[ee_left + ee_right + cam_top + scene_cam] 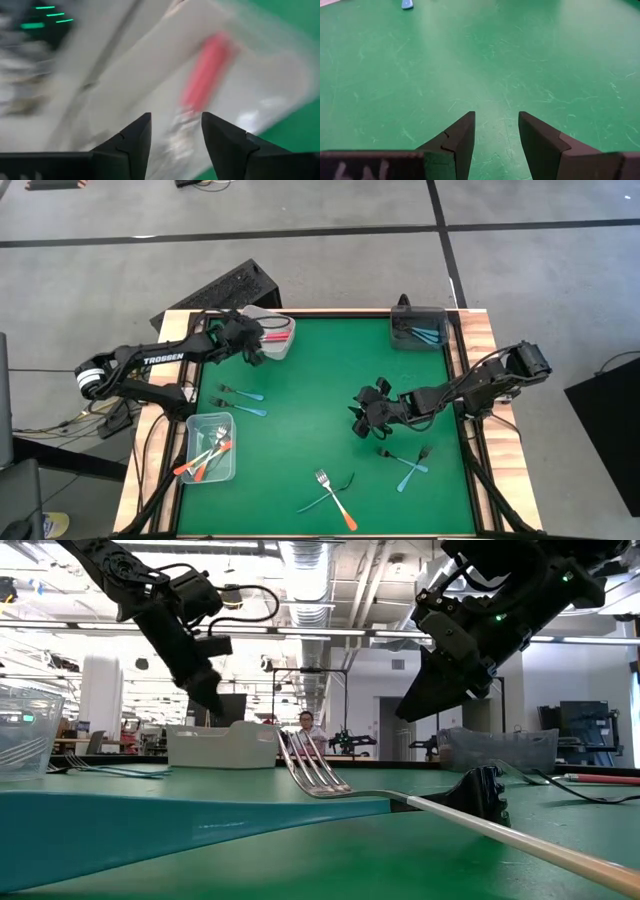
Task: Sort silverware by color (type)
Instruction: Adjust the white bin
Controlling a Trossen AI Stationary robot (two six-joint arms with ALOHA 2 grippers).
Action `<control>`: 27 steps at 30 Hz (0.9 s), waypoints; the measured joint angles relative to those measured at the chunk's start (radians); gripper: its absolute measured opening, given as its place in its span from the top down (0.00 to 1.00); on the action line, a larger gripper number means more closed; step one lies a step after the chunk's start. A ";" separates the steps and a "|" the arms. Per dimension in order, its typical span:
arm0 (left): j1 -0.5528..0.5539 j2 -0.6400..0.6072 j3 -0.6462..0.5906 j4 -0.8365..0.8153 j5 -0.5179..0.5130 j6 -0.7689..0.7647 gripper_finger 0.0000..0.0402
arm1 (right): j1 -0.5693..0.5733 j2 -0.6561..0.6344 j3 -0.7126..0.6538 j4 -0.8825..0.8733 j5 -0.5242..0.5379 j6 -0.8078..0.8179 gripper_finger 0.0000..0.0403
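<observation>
My left gripper (256, 346) (175, 118) hovers open over the clear bin (281, 345) at the mat's far left corner. A red-handled utensil (207, 70) lies in that bin, beyond the fingertips and blurred. My right gripper (366, 413) (496, 116) hangs open above bare green mat right of centre. Two blue forks (241, 400) lie on the mat at the left, and two more blue forks (407, 461) lie just near of the right gripper. At the near edge an orange fork (336, 498) crosses a blue one (318, 503).
A dark grey bin (418, 338) at the far right corner holds blue utensils. A clear bin (226, 470) at the near left holds orange ones. Wooden borders frame the mat, and a black box (215, 292) lies beyond the far left corner. Open mat lies in the middle.
</observation>
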 joint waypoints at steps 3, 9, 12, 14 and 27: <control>0.000 0.000 0.000 0.017 0.168 -0.033 0.61 | 0.000 0.000 0.000 0.000 -0.002 0.000 0.56; -0.033 0.000 0.000 0.041 0.323 -0.031 0.69 | 0.001 0.000 0.000 0.000 -0.030 0.005 0.56; -0.072 0.000 0.000 0.110 0.434 -0.031 0.73 | 0.000 0.000 0.000 0.005 -0.030 0.005 0.56; -0.105 0.000 0.000 0.163 0.512 -0.026 0.75 | 0.000 0.000 0.000 0.012 -0.030 0.005 0.56; -0.187 0.296 0.000 0.334 0.259 0.013 0.97 | 0.000 0.000 0.000 0.031 -0.030 0.001 0.56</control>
